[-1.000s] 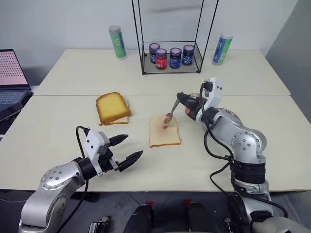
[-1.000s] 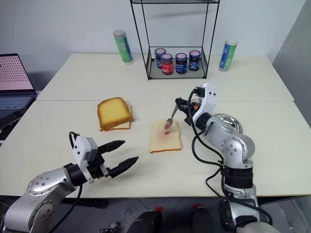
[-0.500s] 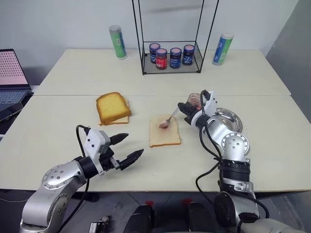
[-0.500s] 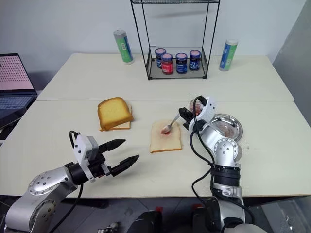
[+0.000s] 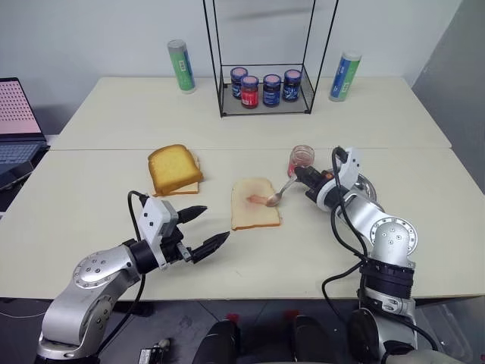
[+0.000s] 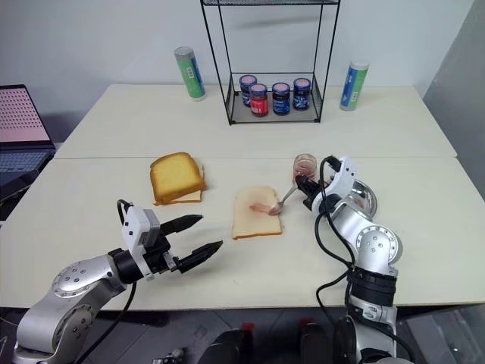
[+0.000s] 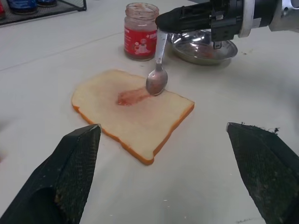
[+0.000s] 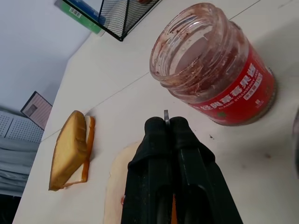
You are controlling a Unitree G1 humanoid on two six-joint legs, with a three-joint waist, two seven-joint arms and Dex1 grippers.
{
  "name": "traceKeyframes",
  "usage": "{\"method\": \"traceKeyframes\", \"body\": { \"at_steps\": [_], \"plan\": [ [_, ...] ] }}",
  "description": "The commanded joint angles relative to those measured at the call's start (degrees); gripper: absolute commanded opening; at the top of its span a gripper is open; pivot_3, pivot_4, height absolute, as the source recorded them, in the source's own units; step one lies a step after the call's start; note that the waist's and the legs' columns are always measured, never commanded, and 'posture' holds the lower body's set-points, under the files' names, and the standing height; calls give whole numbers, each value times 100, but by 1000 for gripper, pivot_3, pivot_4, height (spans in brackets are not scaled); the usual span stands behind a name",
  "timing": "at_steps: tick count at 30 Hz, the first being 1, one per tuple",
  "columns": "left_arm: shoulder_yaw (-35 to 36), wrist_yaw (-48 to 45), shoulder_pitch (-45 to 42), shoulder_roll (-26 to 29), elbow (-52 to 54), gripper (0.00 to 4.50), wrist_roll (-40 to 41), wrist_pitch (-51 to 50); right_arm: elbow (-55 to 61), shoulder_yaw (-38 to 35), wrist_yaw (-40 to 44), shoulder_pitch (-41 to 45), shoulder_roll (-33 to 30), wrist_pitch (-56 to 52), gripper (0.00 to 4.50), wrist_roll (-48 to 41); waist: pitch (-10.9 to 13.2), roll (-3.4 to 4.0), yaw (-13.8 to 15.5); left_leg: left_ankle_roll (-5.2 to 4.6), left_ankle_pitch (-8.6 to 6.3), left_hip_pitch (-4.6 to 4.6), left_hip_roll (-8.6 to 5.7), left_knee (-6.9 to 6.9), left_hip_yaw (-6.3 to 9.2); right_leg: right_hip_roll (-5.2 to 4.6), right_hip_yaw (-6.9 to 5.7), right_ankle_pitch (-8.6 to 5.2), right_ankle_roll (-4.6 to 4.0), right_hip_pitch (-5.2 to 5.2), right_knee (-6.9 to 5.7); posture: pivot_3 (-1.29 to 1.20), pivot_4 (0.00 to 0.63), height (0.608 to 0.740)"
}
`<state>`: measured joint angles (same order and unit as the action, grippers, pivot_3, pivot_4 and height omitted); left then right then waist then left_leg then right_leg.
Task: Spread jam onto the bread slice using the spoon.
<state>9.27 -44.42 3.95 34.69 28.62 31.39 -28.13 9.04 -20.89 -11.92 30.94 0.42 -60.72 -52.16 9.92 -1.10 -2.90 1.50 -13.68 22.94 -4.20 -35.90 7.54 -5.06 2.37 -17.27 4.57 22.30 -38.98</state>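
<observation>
The left tool (image 5: 203, 230) is held wide, with nothing between its fingers, low over the near part of the tabletop (image 5: 91, 189), well apart from the bread; a drift forward from there could nudge the slice, though nothing suggests contact now. Behind it and toward the left, a thicker golden toasted piece (image 5: 174, 168) lies on another pale slice, and it could be mistaken for the target if the spreading wandered that way.

At the middle of the tabletop the bread slice (image 5: 255, 203) lies flat, with a short red smear of jam (image 7: 131, 96) near its centre. Most of the surface is judged bare, so the spreading appears far from done. The bowl of the spoon (image 7: 157, 81) rests at the end of that smear, close to the edge of the slice nearest the jar; a stroke carried further that way could run off the crust and smear the tabletop. As the slice is unheld, it could also be dragged or torn if the spoon were pressed hard.

To the right, the right tool (image 5: 305, 177) is clamped narrow on the spoon's slim handle, so twisting in the grip is a risk. The open jam jar (image 5: 301, 160) stands just beside this tool, with a round steel dish (image 7: 203, 46) behind it; a careless sweep could tip the jar
</observation>
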Motion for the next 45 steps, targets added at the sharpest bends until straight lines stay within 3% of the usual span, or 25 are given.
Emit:
{"method": "traceKeyframes", "body": {
  "at_steps": [1, 11, 23, 37, 45],
  "plan": [
    [35, -16, -38, 50, 97, 4500, 25, 105, 259, -114, -163, 267, 153, -26, 35, -463, 0, 0, -5, 0, 0, 0, 0, 0, 0, 0, 0, 0, 0, 0, 0, 0, 150, 740],
    [80, 13, 43, 71, 182, 4500, 17, 102, -475, 203, -153, 567, 660, 476, 35, -283, 0, 1, -22, 0, 0, -1, 0, 1, 0, 1, 0, 0, 0, 1, 0, 0, 150, 740],
    [21, 25, 70, 59, 190, 4500, -52, 165, -769, 382, 203, 223, 404, 656, 35, 158, 1, 2, -23, 0, 0, 0, -1, 0, -1, 0, 1, 0, 0, 1, 0, 0, 150, 740],
    [-24, -39, 32, 37, 86, 4500, -101, 257, 16, 0, -46, -154, -199, -571, 35, -867, 1, 1, -10, 0, 0, 0, 0, 1, 0, 0, 1, 0, 0, -1, 1, 0, 150, 740],
    [-29, -30, 44, 22, 57, 4500, -130, 323, 86, -135, -139, 76, -326, -821, 35, -1536, 1, 2, -7, -1, -1, 0, 0, 1, -1, 0, 1, 0, 0, -1, 2, 0, 150, 740]
  ]
}}
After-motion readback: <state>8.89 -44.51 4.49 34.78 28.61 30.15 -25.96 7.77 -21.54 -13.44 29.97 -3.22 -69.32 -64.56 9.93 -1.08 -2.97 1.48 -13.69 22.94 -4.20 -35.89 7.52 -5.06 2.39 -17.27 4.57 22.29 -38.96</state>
